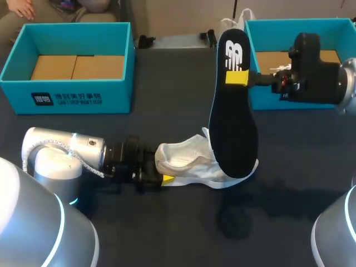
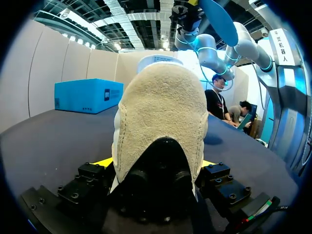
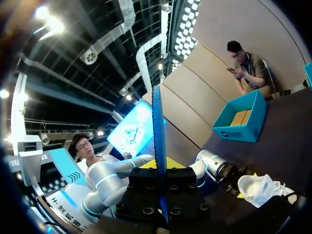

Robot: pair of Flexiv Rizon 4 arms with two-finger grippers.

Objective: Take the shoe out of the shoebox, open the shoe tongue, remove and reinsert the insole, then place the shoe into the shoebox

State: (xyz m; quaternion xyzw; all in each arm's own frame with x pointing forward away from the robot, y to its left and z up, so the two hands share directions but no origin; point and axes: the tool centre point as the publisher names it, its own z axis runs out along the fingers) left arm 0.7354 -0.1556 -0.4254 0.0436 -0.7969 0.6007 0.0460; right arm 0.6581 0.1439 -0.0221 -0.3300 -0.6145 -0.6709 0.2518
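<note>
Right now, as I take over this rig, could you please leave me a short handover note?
Left tool: shut on the heel of the white low-top shoe, which lies on the dark table.
Right tool: shut on the long black insole, held on end over the shoe.
Two open teal cardboard shoeboxes stand rear left and rear right.
Done: shoe out, insole removed. Left: reinsert insole, box the shoe.

Even overhead light; the insole [image 1: 233,111] casts a soft shadow on the table [image 1: 172,89].

Left tool [image 1: 161,167] clamped low, right tool [image 1: 238,78] raised
</note>
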